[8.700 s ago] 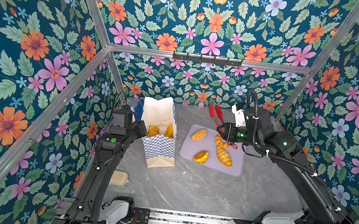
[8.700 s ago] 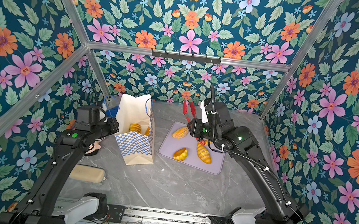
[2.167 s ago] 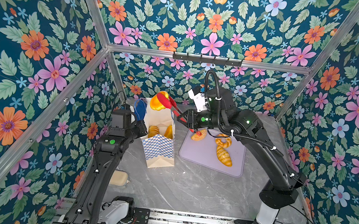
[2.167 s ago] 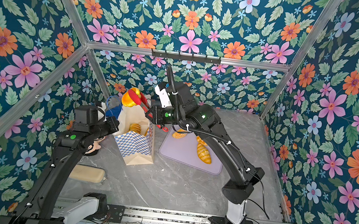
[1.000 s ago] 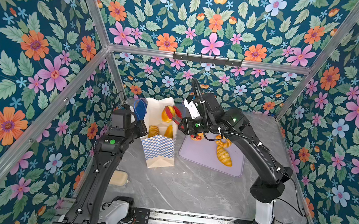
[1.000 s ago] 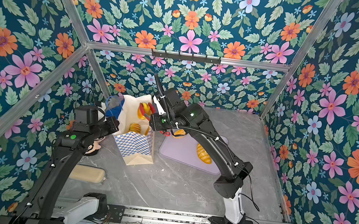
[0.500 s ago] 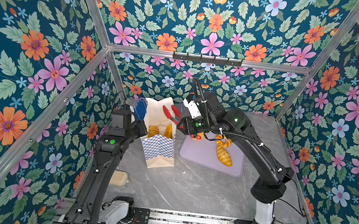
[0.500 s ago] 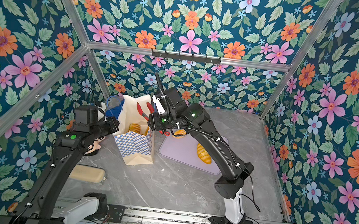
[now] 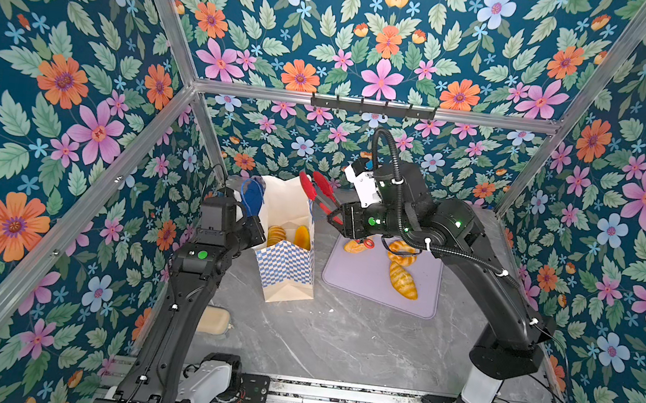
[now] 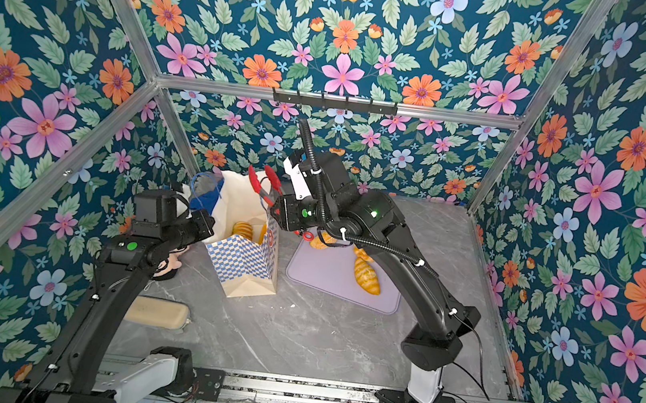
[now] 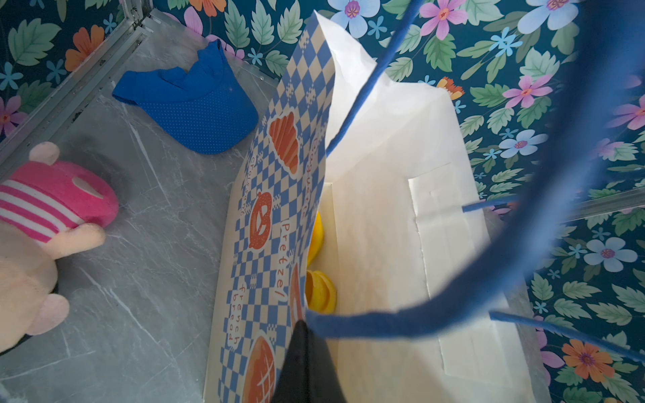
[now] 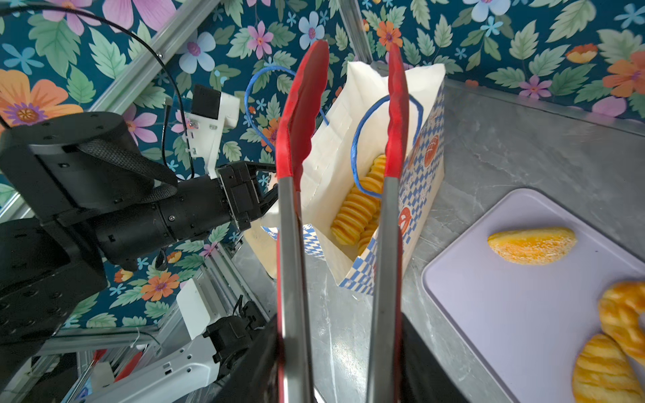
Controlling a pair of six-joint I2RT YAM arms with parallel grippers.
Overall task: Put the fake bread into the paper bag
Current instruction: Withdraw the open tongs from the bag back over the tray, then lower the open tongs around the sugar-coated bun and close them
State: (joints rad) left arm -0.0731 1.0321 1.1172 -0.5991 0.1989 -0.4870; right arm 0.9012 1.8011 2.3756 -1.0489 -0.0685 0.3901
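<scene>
Now that the tongs (image 9: 323, 189) are lifted clear of the paper bag (image 9: 288, 265), status: my right fingers (image 9: 341, 218) are clamped on the tongs' metal arms, and the red tips stand apart with nothing between them. My left fingers (image 12: 261, 199) are fully closed, pinching the bag's rim on the side away from the mat (image 9: 362, 278); the mouth gapes open. The bag stands upright on the grey counter (image 9: 338, 338): cream inside, blue-and-white check outside, orange pastry prints, blue cord handles. Some bread (image 12: 352, 213) is in the bag, glossy yellow and ridged. Three more pieces lie on the lilac mat just beside the bag: a sugared half-moon (image 12: 532, 244), a twisted roll (image 12: 624, 321), a striped oval loaf (image 12: 603, 373). Versus two seconds back: the tongs carried a yellow piece above the bag mouth; a second back the tips were down in the mouth; now up, empty. Mat count since the earliest frame: four down to three.
</scene>
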